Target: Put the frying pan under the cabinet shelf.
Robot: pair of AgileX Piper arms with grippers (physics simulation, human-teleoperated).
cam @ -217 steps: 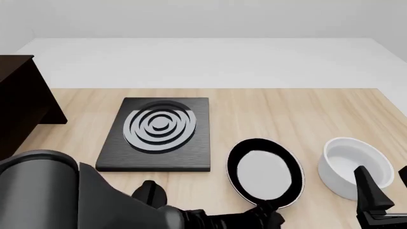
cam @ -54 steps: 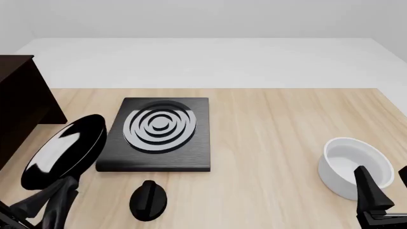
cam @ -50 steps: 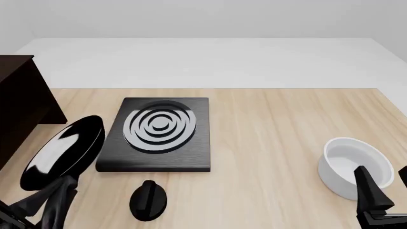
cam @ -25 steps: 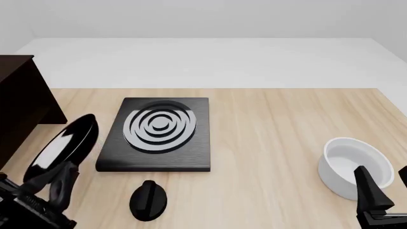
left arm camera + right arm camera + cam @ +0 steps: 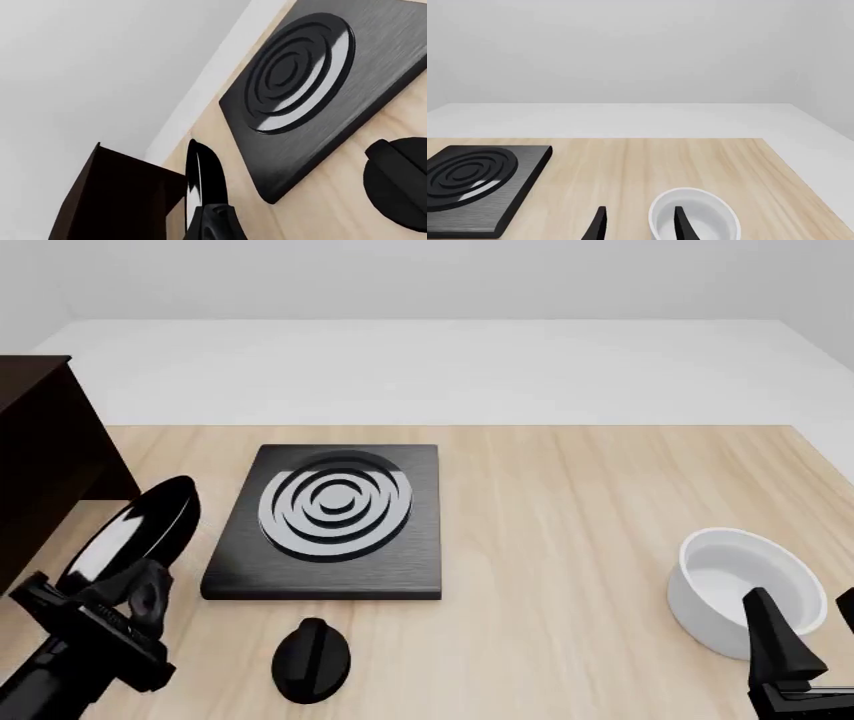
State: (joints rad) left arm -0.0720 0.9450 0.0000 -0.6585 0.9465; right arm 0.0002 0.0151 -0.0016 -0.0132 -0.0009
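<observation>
The frying pan [image 5: 131, 538] is held tilted on its edge above the table's left side, close to the dark brown cabinet shelf [image 5: 40, 465]. My left gripper [image 5: 134, 590] is shut on the pan's short handle from below. In the left wrist view the pan [image 5: 203, 172] shows nearly edge-on, with the cabinet shelf [image 5: 117, 200] just beyond it and one finger [image 5: 217, 225] over the handle. My right gripper [image 5: 781, 655] is open and empty at the front right, its fingertips [image 5: 599, 226] apart in front of the white bowl.
A flat black slab with grey rings [image 5: 334, 520] lies right of the pan and also shows in the left wrist view [image 5: 313, 85]. A black knob [image 5: 310, 660] lies in front of the slab. The white bowl [image 5: 741, 585] stands at the right.
The left gripper has carried the pan a little left toward the cabinet and turned it more edge-on. The left arm has swung round below it. The right arm has not moved.
</observation>
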